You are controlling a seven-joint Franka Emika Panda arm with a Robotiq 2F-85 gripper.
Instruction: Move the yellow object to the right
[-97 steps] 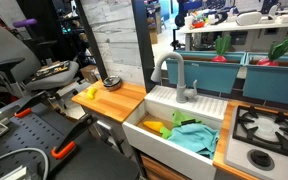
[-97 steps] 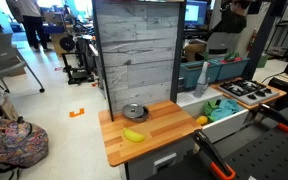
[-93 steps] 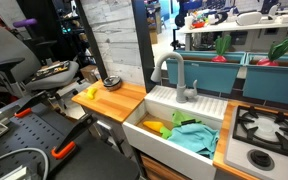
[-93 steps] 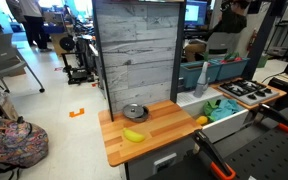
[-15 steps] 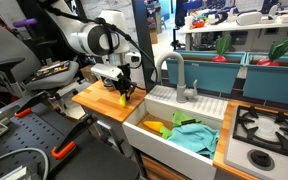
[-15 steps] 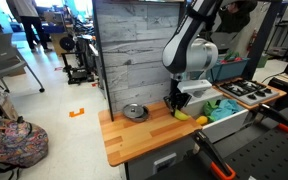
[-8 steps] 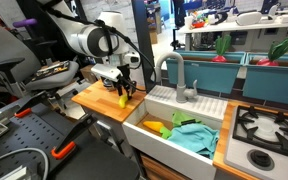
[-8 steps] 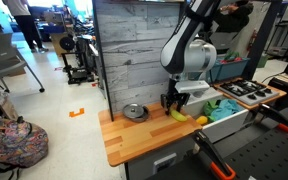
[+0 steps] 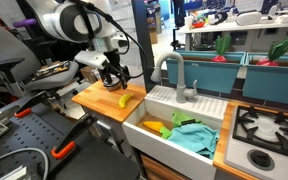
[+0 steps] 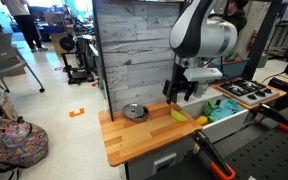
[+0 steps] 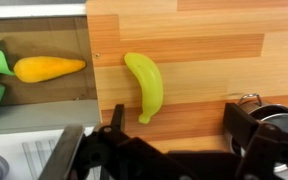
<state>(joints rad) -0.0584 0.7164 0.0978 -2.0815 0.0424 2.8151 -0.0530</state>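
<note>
The yellow object is a banana [image 9: 123, 100] lying on the wooden counter [image 9: 99, 99] near the sink edge; it also shows in an exterior view [image 10: 178, 114] and in the wrist view [image 11: 146, 86]. My gripper [image 9: 112, 77] hangs open and empty above the counter, apart from the banana, also seen in an exterior view [image 10: 180, 92]. In the wrist view its two dark fingers [image 11: 174, 135] stand wide apart, with the banana lying free on the wood beyond them.
A small metal pot [image 10: 134, 112] stands at the back of the counter [image 10: 144, 135], its edge in the wrist view [image 11: 274, 110]. The white sink [image 9: 154, 139] holds a yellow vegetable [image 11: 48, 68] and a green cloth [image 9: 192, 135]. A faucet [image 9: 174, 72] rises behind it.
My gripper has let go of the banana and risen away from it. The banana now lies on the counter next to the sink edge.
</note>
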